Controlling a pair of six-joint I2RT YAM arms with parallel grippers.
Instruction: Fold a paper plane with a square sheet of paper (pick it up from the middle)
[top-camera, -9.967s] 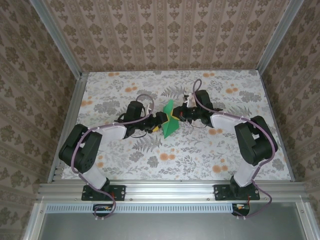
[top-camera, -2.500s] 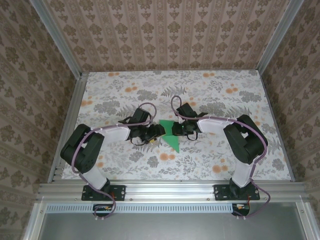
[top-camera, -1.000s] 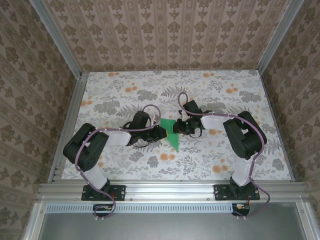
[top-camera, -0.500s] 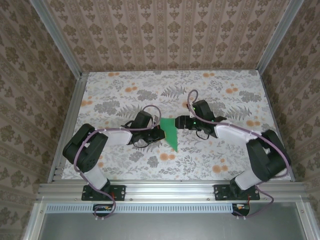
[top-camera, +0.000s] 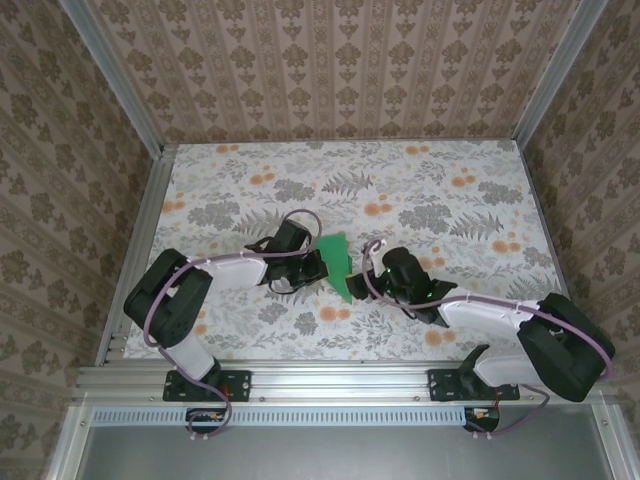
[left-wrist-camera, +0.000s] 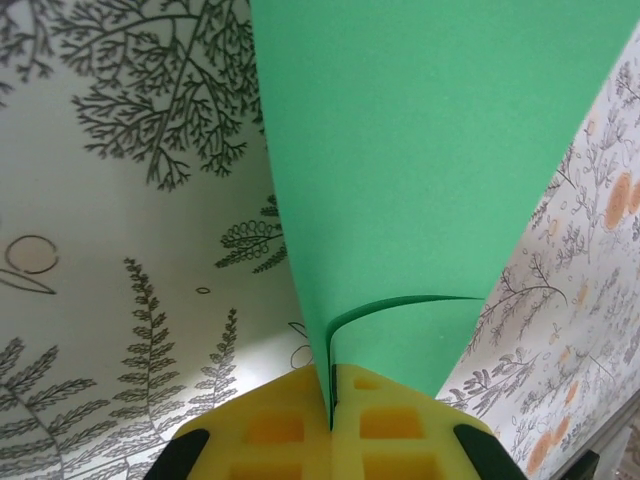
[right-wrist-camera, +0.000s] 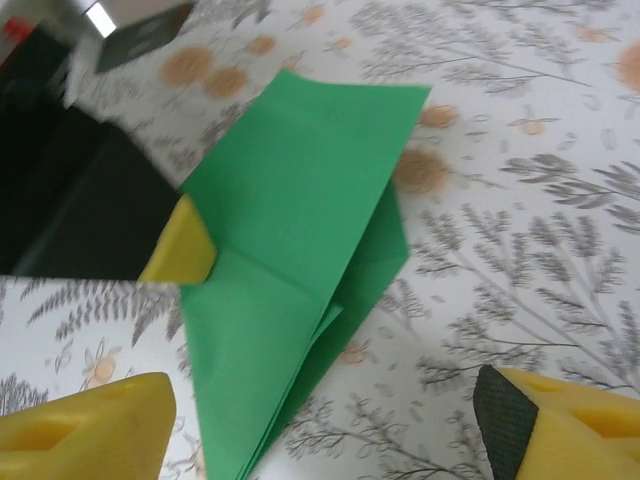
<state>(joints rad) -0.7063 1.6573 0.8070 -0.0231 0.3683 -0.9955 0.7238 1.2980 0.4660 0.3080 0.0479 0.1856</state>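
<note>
The green paper plane (top-camera: 338, 264), the sheet folded into a layered pointed dart, hangs just above the floral table at its middle. My left gripper (top-camera: 318, 268) is shut on its folded edge; in the left wrist view the yellow fingers (left-wrist-camera: 270, 430) pinch the crease and the paper (left-wrist-camera: 420, 150) fans out ahead. My right gripper (top-camera: 362, 284) stands open just right of the plane, not touching it. The right wrist view shows the plane (right-wrist-camera: 290, 250) with the left gripper's yellow fingertip (right-wrist-camera: 182, 250) on its edge, and my own right fingers (right-wrist-camera: 85, 430) wide apart.
A floral cloth (top-camera: 250, 190) covers the table. Aluminium rails run along the left side (top-camera: 140, 240) and the near edge (top-camera: 340, 375), and patterned walls close the back and sides. The right arm (top-camera: 500, 315) lies low along the near right.
The right gripper opened, let go of the paper and swung down toward the near edge. The left gripper closed on the fold and holds the plane alone.
</note>
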